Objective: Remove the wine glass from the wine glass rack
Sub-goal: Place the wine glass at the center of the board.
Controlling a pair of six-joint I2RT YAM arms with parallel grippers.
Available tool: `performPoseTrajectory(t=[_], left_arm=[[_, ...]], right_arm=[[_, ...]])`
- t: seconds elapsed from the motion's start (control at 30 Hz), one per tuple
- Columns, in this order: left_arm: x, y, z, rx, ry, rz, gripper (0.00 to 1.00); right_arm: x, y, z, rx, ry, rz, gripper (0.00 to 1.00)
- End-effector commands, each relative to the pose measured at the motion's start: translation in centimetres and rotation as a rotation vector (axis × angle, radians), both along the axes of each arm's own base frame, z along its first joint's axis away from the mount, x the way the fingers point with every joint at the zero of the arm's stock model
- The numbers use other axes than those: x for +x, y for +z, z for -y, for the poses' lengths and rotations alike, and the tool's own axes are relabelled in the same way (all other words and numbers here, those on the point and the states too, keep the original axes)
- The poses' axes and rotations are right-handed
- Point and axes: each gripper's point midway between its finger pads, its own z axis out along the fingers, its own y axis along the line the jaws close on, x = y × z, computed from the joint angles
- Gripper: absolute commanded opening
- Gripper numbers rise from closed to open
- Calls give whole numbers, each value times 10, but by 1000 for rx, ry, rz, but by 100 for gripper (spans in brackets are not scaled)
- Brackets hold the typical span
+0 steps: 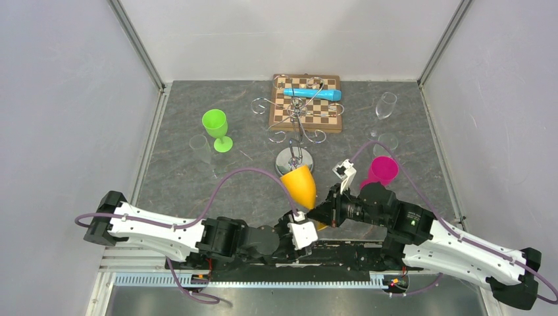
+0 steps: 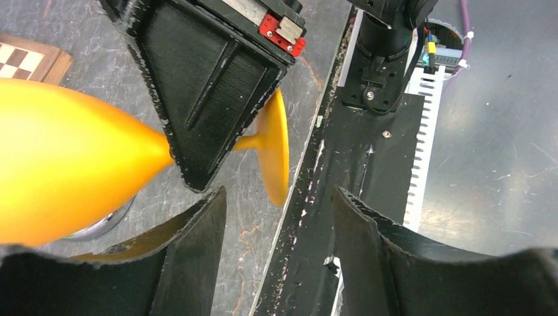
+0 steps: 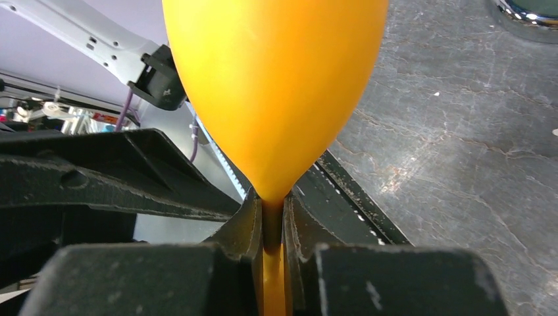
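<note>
Black fingers [image 3: 247, 224] of the right gripper [image 3: 273, 217] fill the bottom of its wrist view, drawn in almost fully and pinching the thin stem of the orange plastic wine glass [image 3: 276, 85] between them. The glossy bowl swells out directly ahead of the fingertips. From the left wrist view the same glass lies tilted, close to horizontal. Its round foot [image 2: 273, 151] sits on the near side of the right gripper's finger and the bowl on the far side. Its mouth faces away from every camera, so what it holds cannot be seen. The left gripper [image 2: 279, 194] stands wide open just beside the foot, its two fingers spread on either side and gripping nothing. Whether a finger brushes the foot cannot be told. Beyond the bowl from the right gripper, the shiny chrome wine glass rack [image 1: 293, 159] stands upright on the grey stone-patterned table [image 1: 197, 191], its curled wire arms apart from the glass. Farther past the rack lies a wooden chessboard [image 1: 306, 104] carrying a blue cylinder [image 1: 314, 93]. Just to the right gripper's right is a pink plastic cup [image 1: 381, 171]. Well off to the left gripper's left stands a green plastic goblet [image 1: 216, 126], showing only its own green inside, with a clear tumbler [image 1: 199, 146] just beside it.
</note>
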Motion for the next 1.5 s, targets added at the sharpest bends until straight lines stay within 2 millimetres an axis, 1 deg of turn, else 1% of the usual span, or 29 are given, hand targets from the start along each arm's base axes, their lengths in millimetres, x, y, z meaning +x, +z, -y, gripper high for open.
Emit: performPoseTrajectory(t=[0.0, 0.1, 0.23, 0.37, 0.53, 0.7, 0.73, 0.9, 1.03, 1.2, 1.33, 1.4, 1.47], left_arm=[[-5, 23, 2, -96, 28, -81, 67], [-4, 27, -2, -127, 35, -109, 69], [3, 33, -10, -170, 42, -169, 69], [13, 37, -18, -206, 45, -242, 68], [31, 43, -32, -263, 71, -335, 68], [54, 55, -45, -332, 108, -429, 67], [54, 57, -46, -339, 99, -451, 67], [68, 60, -51, -362, 139, -537, 67], [84, 58, -57, -386, 191, -622, 67], [109, 57, -71, -445, 265, -697, 66], [129, 50, -79, -490, 313, -788, 64], [136, 44, -81, -514, 319, -844, 63], [142, 42, -83, -552, 304, -890, 62]], right_arm=[[5, -4, 6, -58, 16, 90, 0], [10, -17, 13, -130, 10, 137, 0], [16, -28, 20, -200, 20, 203, 0], [24, -31, 25, -261, 25, 279, 0], [28, -27, 24, -320, 90, 366, 0], [37, -28, 24, -411, 144, 465, 0], [40, -27, 24, -425, 145, 491, 0], [53, -23, 28, -479, 146, 607, 0], [60, -26, 36, -543, 150, 667, 0], [67, -28, 46, -609, 160, 748, 0], [66, -19, 48, -577, 174, 840, 0], [64, -13, 47, -548, 184, 898, 0], [61, -6, 45, -509, 202, 961, 0]])
